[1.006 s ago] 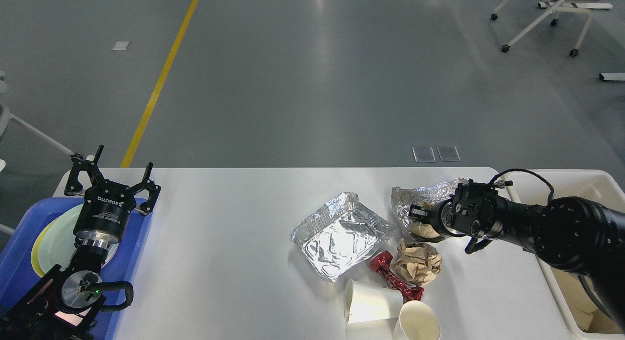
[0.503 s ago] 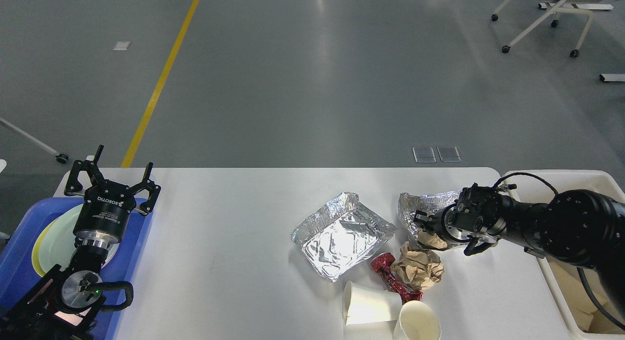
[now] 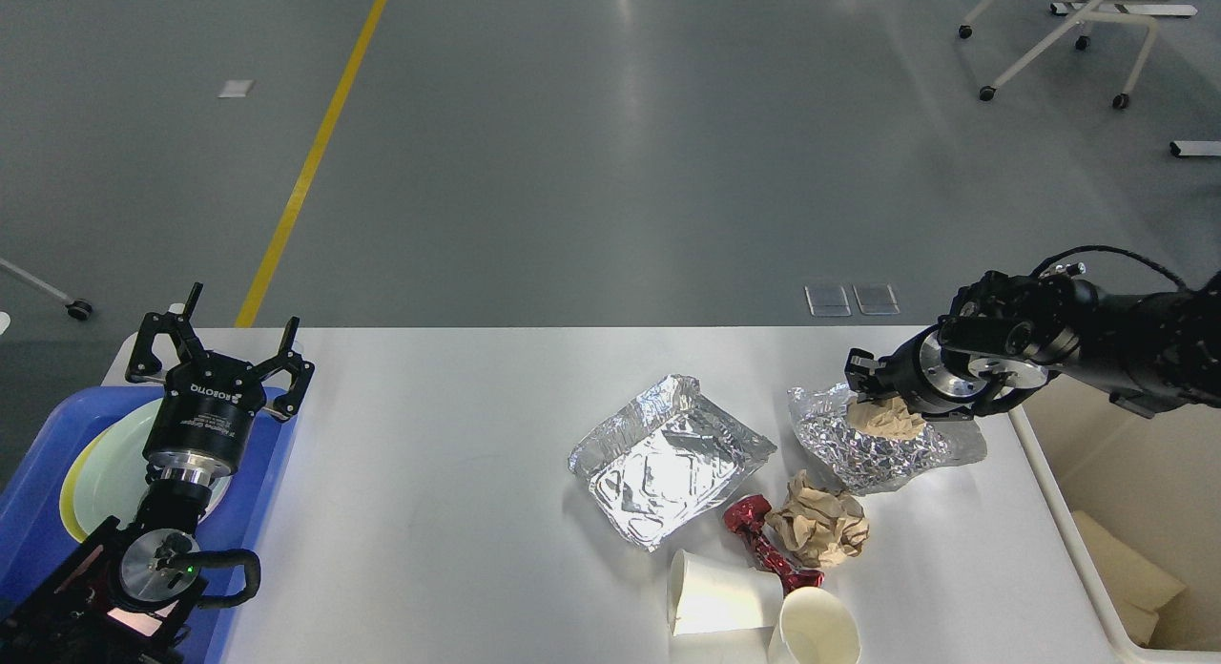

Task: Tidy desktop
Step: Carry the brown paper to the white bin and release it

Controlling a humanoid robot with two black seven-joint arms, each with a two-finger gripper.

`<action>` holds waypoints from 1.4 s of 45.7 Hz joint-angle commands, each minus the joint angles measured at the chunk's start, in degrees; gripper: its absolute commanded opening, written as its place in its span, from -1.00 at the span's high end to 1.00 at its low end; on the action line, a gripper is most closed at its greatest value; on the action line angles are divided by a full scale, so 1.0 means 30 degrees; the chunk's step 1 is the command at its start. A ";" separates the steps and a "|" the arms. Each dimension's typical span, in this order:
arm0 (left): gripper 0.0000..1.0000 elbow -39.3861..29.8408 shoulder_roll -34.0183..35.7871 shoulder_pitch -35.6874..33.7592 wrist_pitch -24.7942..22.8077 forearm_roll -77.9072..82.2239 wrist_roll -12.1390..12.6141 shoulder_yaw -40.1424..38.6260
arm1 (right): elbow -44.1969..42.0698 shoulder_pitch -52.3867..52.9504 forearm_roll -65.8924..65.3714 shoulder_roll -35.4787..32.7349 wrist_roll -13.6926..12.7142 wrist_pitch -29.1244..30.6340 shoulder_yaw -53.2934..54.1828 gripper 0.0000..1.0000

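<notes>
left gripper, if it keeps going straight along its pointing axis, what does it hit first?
Probably nothing on the table. The left gripper stands open over the blue tray, fingers aimed at the far edge of the desktop. Beyond them only that edge and bare floor show; depth is unclear from this single view.

— Where are you looking from?
— Your only view is head height, facing forward and down at the desktop [image 3: 458, 511], arms entering from both sides, grey floor [image 3: 610, 149] beyond.
</notes>
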 commanded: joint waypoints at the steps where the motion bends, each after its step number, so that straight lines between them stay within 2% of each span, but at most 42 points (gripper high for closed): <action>1: -0.93 0.0000 0.0000 0.0000 0.0000 0.0000 -0.0002 0.0000 | 0.2731 0.3003 -0.0167 -0.1390 -0.0001 0.1635 -0.0331 1.00; 8: -0.93 0.0000 0.0000 0.0000 0.0000 0.0000 -0.0002 0.0000 | 0.6159 0.7777 -0.0226 -0.1891 -0.0030 0.3541 -0.2233 1.00; 19: -0.93 0.0000 0.0000 0.0000 0.0000 0.0000 -0.0001 0.0000 | 1.2164 1.4898 -0.0284 -0.1218 -0.0059 0.3777 -0.4930 1.00; 28: -0.93 0.0000 0.0000 0.0000 0.0000 0.0000 0.0028 0.0000 | 1.6237 1.7889 -0.0284 -0.0778 -0.0234 0.3777 -0.4903 1.00; 45: -0.93 0.0000 0.0000 0.0000 0.0000 0.0000 -0.0002 0.0000 | 1.6038 1.7512 -0.0284 -0.1450 -0.0294 0.3396 -0.6043 1.00; 49: -0.93 0.0000 0.0000 0.0000 0.0000 0.0000 -0.0002 0.0000 | 1.5569 1.6663 -0.0343 -0.2503 -0.0264 0.3133 -0.7039 1.00; 53: -0.93 0.0000 0.0000 0.0000 0.0000 0.0000 -0.0002 0.0000 | 1.4809 1.5288 -0.0431 -0.3762 -0.0264 0.2022 -0.8006 1.00; 64: -0.93 0.0000 0.0000 0.0000 0.0000 0.0000 -0.0031 0.0029 | 0.9832 0.9489 -0.1426 -0.7542 -0.0235 0.0701 -0.8097 1.00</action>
